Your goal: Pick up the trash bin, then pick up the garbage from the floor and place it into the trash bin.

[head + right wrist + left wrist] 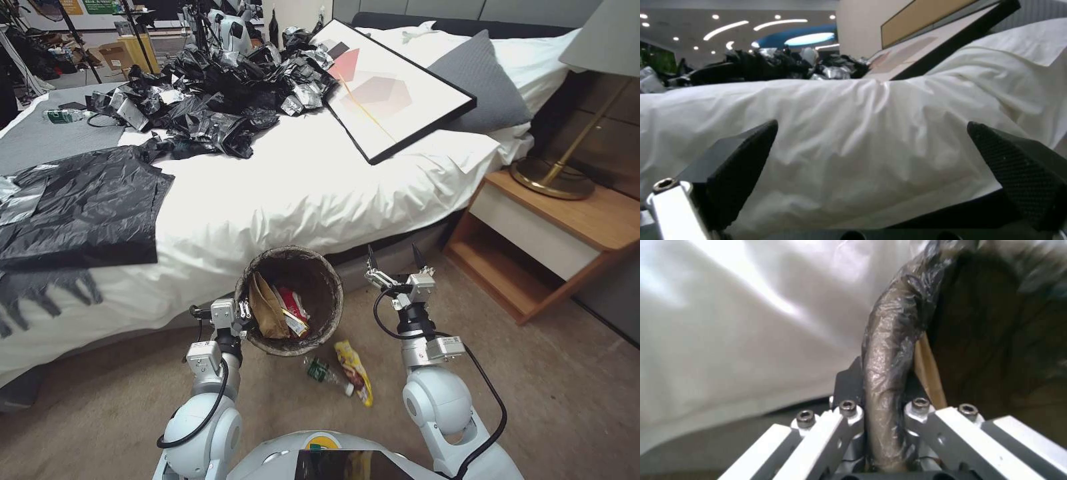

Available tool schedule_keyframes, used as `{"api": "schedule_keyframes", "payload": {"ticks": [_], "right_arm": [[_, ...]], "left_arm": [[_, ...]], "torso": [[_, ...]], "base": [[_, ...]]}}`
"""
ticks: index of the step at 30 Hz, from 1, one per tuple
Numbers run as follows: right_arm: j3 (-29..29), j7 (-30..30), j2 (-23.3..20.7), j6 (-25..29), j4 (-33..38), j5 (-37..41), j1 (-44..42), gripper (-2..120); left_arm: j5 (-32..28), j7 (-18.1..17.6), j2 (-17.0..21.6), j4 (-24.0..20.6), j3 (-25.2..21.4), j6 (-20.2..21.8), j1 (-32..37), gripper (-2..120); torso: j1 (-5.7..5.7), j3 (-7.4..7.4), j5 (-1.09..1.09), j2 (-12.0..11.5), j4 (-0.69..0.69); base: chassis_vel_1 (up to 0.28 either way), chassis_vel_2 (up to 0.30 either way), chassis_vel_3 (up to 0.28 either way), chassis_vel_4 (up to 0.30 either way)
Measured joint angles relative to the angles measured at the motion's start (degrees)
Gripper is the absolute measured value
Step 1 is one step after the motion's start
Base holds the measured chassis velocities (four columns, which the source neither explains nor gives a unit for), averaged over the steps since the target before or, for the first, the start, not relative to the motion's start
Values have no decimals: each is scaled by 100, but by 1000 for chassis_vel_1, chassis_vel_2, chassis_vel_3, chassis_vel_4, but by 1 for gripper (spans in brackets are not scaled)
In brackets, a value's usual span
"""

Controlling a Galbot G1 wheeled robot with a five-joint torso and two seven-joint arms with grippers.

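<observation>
We see the left gripper (241,320) clamped tight on the near-left rim of the trash bin (327,267), one finger inside and one outside, the bag-covered edge pinched between them (885,426). The bin is a small round pail whose dark, crinkled liner folds over the rim; it tilts toward the camera, held up in front of the bed (280,193). Inside lie a brown paper bag (265,308) and a crumpled red-white packet (293,303). On the floor (567,400) just below the bin lie a yellow snack wrapper (353,370) and a clear green-labelled bottle (323,372), side by side. The right gripper (395,261) hovers to the right of the bin, fingers spread wide and empty, pointing at the white bedding.
</observation>
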Motion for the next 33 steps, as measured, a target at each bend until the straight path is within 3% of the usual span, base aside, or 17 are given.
{"api": "schedule_keyframes", "payload": {"ticks": [9, 33], "right_arm": [[11, -3, 6, 88, -51, -40, 4, 100], [67, -25, -37, 202, -201, -209, 106, 100]], "left_arm": [[-9, 10, 1, 4, -4, 2, 5, 4], [-49, 30, 1, -7, -20, 5, -6, 4]], "torso": [[-2, -2, -2, 1, -1], [0, 0, 0, 0, 0]], "base": [[220, -217, -219, 221], [-13, 12, 18, -11]]}}
